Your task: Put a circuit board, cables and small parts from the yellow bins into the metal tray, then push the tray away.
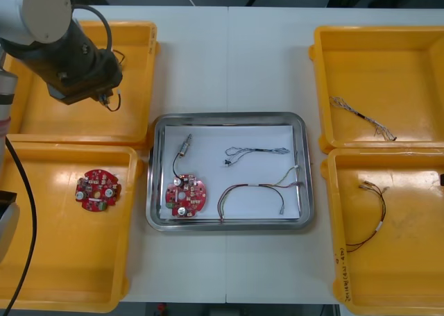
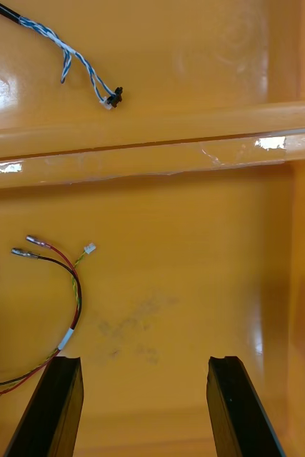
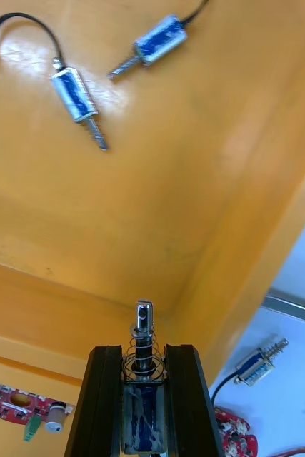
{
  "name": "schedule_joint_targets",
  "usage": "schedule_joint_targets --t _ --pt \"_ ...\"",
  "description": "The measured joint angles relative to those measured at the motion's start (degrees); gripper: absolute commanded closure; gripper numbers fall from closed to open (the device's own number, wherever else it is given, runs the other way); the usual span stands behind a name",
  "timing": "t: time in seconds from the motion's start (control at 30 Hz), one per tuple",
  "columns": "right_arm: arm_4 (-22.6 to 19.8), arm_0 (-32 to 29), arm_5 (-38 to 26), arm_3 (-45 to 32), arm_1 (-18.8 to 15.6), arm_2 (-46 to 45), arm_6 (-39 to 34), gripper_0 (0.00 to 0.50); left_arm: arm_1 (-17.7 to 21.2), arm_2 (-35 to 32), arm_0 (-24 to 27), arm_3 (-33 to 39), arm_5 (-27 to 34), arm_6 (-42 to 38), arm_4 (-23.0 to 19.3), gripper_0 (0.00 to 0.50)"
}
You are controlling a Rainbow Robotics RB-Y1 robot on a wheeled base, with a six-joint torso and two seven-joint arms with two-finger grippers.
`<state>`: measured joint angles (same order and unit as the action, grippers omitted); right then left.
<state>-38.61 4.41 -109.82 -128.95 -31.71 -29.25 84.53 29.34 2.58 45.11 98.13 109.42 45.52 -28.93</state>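
Transfer step: left gripper (image 3: 143,353), clamped on a part (image 3: 143,318) over the upper-left bin (image 1: 132,38), must reach the tray (image 1: 229,118); right gripper (image 2: 143,360) idles, jaws apart.

Place: a robot lab workbench set up for sorting electronics.
Surface: a plain light table (image 1: 229,59), seen from above.
Storage: yellow bins (image 1: 388,59), two at the left and two at the right, each with one kind of stock.
Stock: round red circuit boards (image 1: 98,189), loose cables (image 1: 364,116), small metal parts (image 3: 74,95).
Middle: a metal tray (image 1: 229,117), white inside, holding a board, cables and a part.
Machine: the left arm (image 1: 69,52) over the far left bin, its left gripper (image 3: 143,350) clamped on a small metal part (image 3: 144,332).
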Motion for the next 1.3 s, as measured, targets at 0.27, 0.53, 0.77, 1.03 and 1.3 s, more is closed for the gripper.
schedule_joint_targets --t 0.27,0.53,0.77,1.03,1.3 --pt "-0.1 0.0 0.0 0.0 0.0 0.0 0.0 0.0 -1.8 6.0 4.2 0.0 0.1 0.0 -3.1 0.5" --pt "-0.1 -0.1 0.0 0.0 0.0 0.0 0.0 0.0 -6.3 11.1 6.9 0.0 0.1 0.0 -3.7 0.5" --pt "-0.1 -0.1 0.0 0.0 0.0 0.0 0.0 0.0 -9.0 17.5 7.1 -0.5 0.1 0.0 -4.1 0.499" --pt "-0.1 -0.1 0.0 0.0 0.0 0.0 0.0 0.0 -11.5 22.1 7.2 -6.1 -3.1 0.0 -4.5 0.499" --pt "-0.2 -0.1 0.0 0.0 0.0 0.0 0.0 0.0 -12.5 27.2 7.2 -11.8 -8.9 0.0 -4.4 0.5"
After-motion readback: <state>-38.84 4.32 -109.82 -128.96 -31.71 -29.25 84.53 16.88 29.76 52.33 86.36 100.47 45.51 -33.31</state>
